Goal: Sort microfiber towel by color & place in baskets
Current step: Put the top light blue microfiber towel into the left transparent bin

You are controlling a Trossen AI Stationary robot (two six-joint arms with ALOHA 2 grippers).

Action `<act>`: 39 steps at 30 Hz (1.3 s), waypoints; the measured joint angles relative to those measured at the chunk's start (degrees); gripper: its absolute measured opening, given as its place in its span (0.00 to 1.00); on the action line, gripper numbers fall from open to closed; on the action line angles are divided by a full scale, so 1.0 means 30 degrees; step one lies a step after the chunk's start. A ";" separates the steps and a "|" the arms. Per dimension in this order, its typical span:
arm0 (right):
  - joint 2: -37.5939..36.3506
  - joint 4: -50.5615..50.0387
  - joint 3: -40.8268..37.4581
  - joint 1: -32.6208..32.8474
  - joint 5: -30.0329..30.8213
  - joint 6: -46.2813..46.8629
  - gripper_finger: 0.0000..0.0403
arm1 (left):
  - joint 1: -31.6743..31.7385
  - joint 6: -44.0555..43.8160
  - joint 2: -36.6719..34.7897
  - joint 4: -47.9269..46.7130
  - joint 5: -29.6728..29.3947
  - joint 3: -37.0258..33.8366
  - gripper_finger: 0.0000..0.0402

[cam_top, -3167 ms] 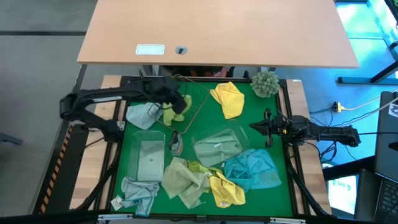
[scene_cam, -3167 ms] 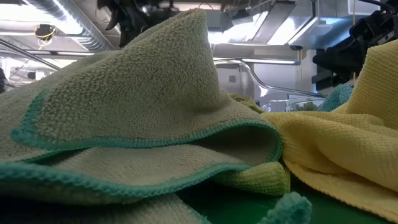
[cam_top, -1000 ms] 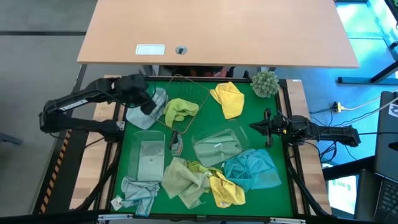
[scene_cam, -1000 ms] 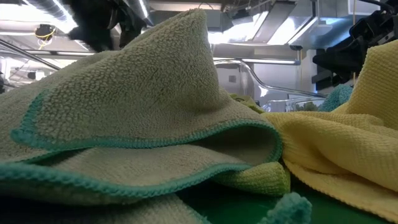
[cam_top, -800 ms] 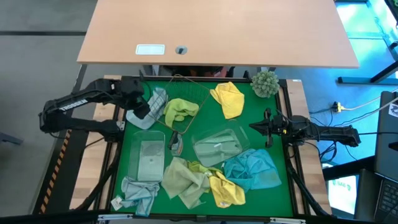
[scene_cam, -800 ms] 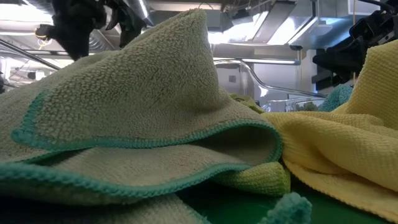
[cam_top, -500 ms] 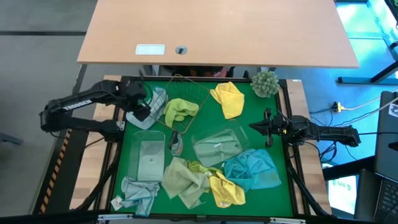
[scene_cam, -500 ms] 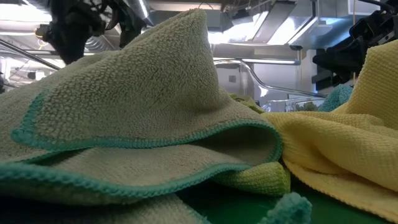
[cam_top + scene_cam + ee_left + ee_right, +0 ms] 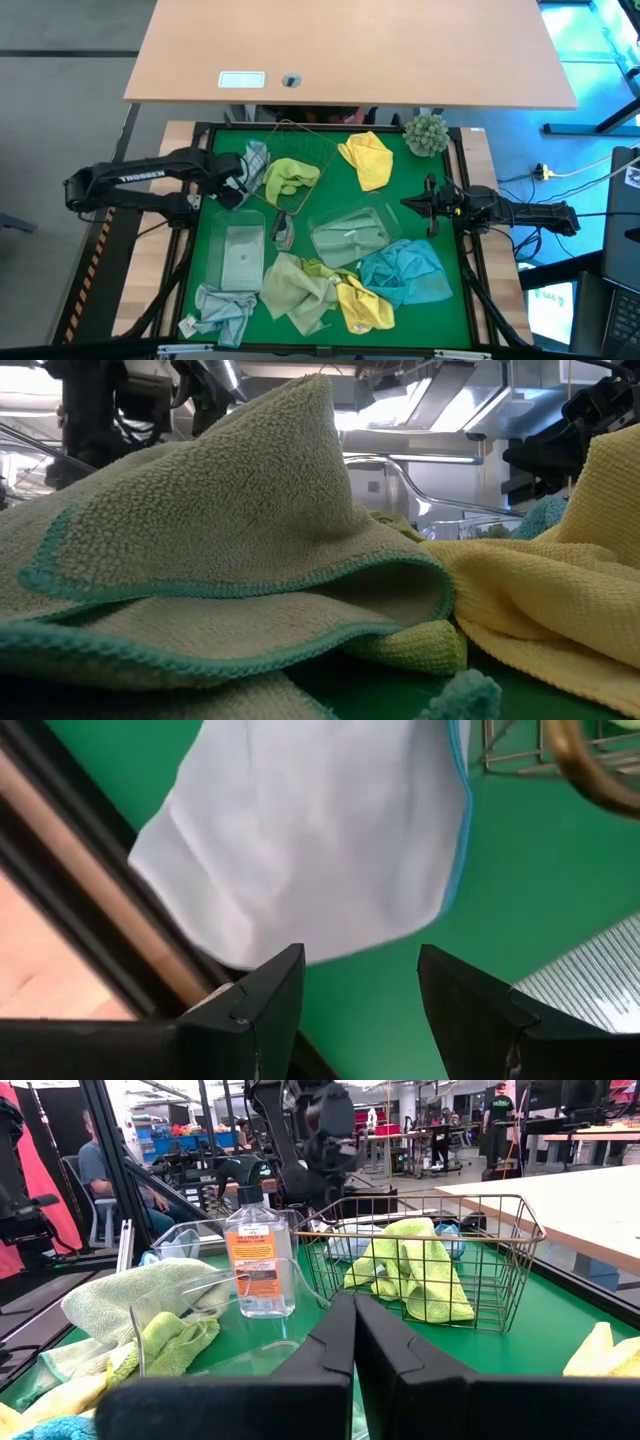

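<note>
Care is needed: the left gripper [image 9: 232, 190], jaws spread and empty, is hovering over the grey-blue towel [image 9: 249, 160] at ten o'clock, and should be dropping squarely onto it. Right gripper [image 9: 418, 204] is sitting clenched at three o'clock.

The green-topped bench [image 9: 410, 215] carries a tan wire basket [image 9: 318, 152], two clear plastic tubs [image 9: 241, 252] [image 9: 352, 236], a spray bottle [image 9: 283, 228] standing between the tubs, and a fuzzy plant ball [image 9: 427, 133] at its far right corner. Loose on it lie a yellow towel [image 9: 368, 158], a grey-blue towel [image 9: 248, 165], another grey-blue one [image 9: 222, 307] at the near left, and a near-edge heap of pale olive [image 9: 296, 288], yellow [image 9: 364, 306] and teal [image 9: 406, 272] towels.
</note>
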 joint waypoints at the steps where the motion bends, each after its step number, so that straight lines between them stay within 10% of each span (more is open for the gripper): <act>1: 0.0007 0.0000 0.0000 0.0001 0.0000 0.0001 0.01 | 0.0000 -0.0009 0.0000 0.0483 -0.0163 -0.0294 0.47; 29: 0.0002 -0.0007 0.0000 0.0002 0.0004 0.0000 0.01 | 0.0000 -0.1006 0.0211 0.6933 -0.3295 -0.4936 0.47; 39: 0.0006 -0.0007 0.0000 0.0000 0.0000 0.0000 0.01 | -0.0007 -0.1065 0.0211 0.6963 -0.3223 -0.4928 0.22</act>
